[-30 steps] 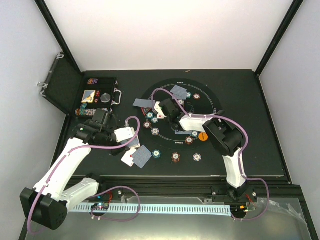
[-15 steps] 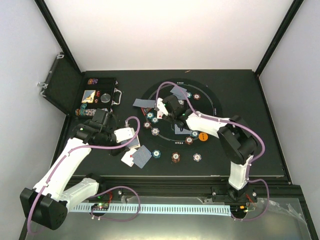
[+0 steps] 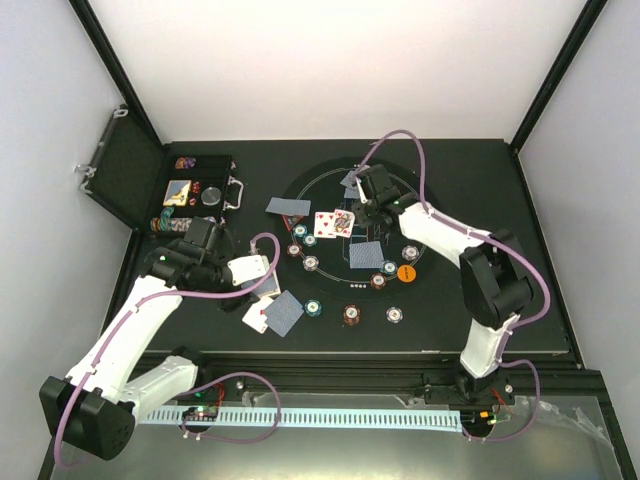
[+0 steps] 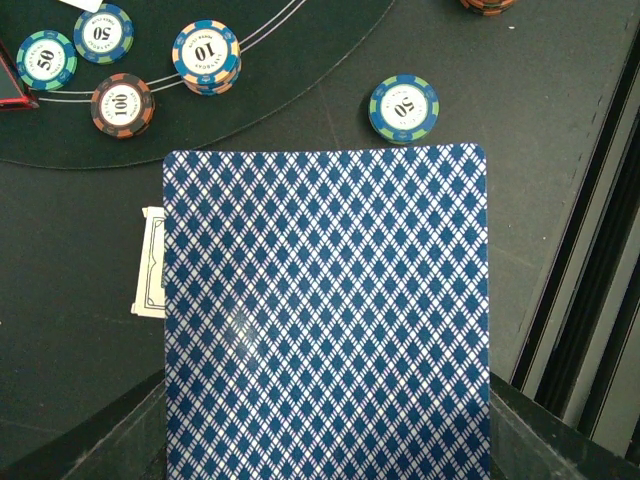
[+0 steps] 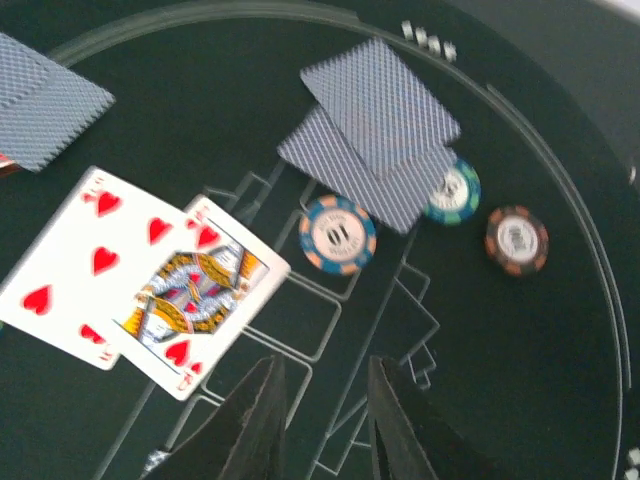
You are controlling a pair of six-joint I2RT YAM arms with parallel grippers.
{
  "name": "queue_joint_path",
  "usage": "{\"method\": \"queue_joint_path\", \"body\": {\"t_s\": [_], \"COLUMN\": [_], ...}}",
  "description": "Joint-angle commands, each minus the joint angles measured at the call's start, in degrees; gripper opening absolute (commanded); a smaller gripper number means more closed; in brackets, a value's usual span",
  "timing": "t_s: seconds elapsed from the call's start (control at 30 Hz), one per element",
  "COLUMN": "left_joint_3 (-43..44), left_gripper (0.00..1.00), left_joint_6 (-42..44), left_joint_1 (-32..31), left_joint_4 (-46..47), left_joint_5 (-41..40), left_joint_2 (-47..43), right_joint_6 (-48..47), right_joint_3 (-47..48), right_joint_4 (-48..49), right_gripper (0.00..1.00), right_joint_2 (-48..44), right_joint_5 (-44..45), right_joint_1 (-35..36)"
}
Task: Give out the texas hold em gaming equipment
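My left gripper (image 3: 266, 288) is shut on a blue-backed playing card (image 4: 325, 315), which fills the left wrist view and hides the jaws. A white card (image 4: 149, 263) peeks out beneath it, and a teal chip (image 4: 403, 107) lies just beyond. My right gripper (image 5: 325, 420) hovers open over the round mat (image 3: 432, 215) with nothing between its fingers. Two face-up heart cards (image 5: 130, 280) lie just left of it. Face-down cards (image 5: 385, 125) and chips (image 5: 337, 234) sit beyond. Several chips (image 3: 351, 315) and an orange button (image 3: 406, 272) dot the mat.
The black case (image 3: 200, 190) stands open at the back left, its lid (image 3: 125, 180) leaning outward and chips stacked at its front. A face-down card (image 3: 288, 207) lies at the mat's left rim. The table's front rail (image 3: 330, 415) runs below the arms.
My right gripper has let go of the face-up cards, which now lie on the mat, and has swung back and right, away from them. The left arm has not moved.
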Motion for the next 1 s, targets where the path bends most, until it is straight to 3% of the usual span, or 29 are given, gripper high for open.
{"method": "queue_joint_path", "body": {"t_s": [0.0,0.1,0.23,0.53,0.97], "left_joint_3": [1.8,1.7,1.7,1.1,0.6], "left_gripper": [0.02,0.02,0.02,0.02,0.02], "left_joint_6": [-0.2,-0.2,-0.6,-0.6,-0.3], "left_joint_1": [0.2,0.2,0.2,0.2,0.2], "left_joint_4": [0.0,0.3,0.3,0.7,0.9], "left_joint_5": [0.4,0.4,0.7,0.4,0.7], "left_joint_2": [-0.6,-0.6,-0.5,-0.9,-1.9], "right_joint_6": [14.9,18.5,21.0,23.9,27.7], "right_joint_3": [-0.5,-0.7,0.2,4.4,-3.6], "right_joint_4": [-6.1,-6.7,-6.8,-10.9,-8.0], "right_gripper": [0.18,0.08,0.03,0.02,0.01], "right_joint_2": [3.7,6.2,9.1,13.7,13.0], "right_joint_5": [-4.9,-6.1,-5.9,-6.4,-9.8], "right_joint_1": [-1.4,-1.4,-1.4,-1.4,0.0]}}
